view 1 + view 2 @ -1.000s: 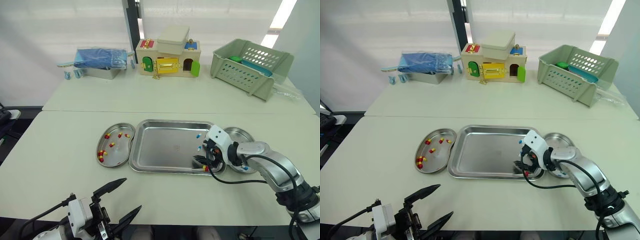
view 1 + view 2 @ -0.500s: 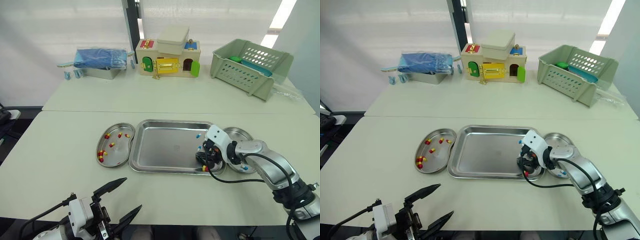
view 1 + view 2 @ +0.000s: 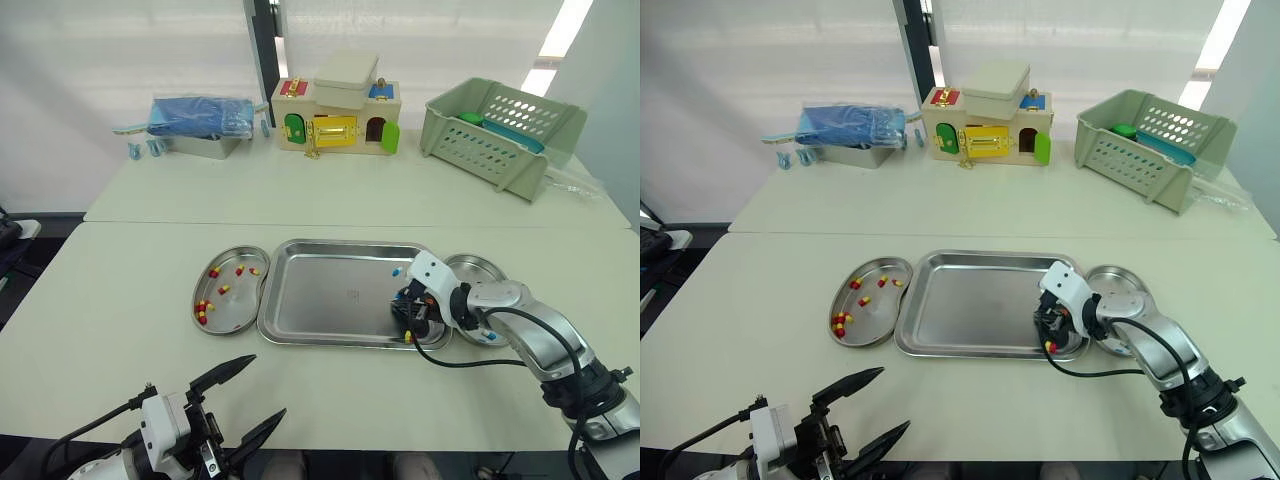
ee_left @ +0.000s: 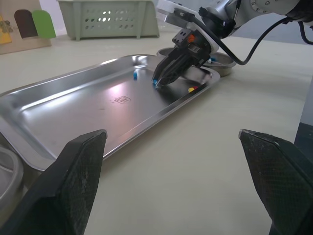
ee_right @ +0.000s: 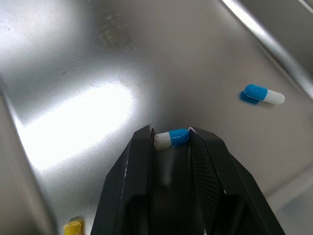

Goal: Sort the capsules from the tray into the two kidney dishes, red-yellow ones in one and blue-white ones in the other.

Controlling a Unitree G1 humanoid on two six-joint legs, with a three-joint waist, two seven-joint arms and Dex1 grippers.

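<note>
My right gripper is down in the steel tray, near its right end. In the right wrist view its two black fingertips press on either end of a blue-white capsule lying on the tray floor. A second blue-white capsule lies nearby, and a red-yellow one sits by the tray's near rim. The left kidney dish holds several red-yellow capsules. The right kidney dish holds a blue-white one. My left gripper hangs open, low at the front left, off the table.
Along the back of the table stand a wooden toy house, a green plastic basket and a box with a blue bag. Bare table lies in front of the tray and dishes.
My right gripper has closed from wide open onto the blue-white capsule. The left gripper has not moved.
</note>
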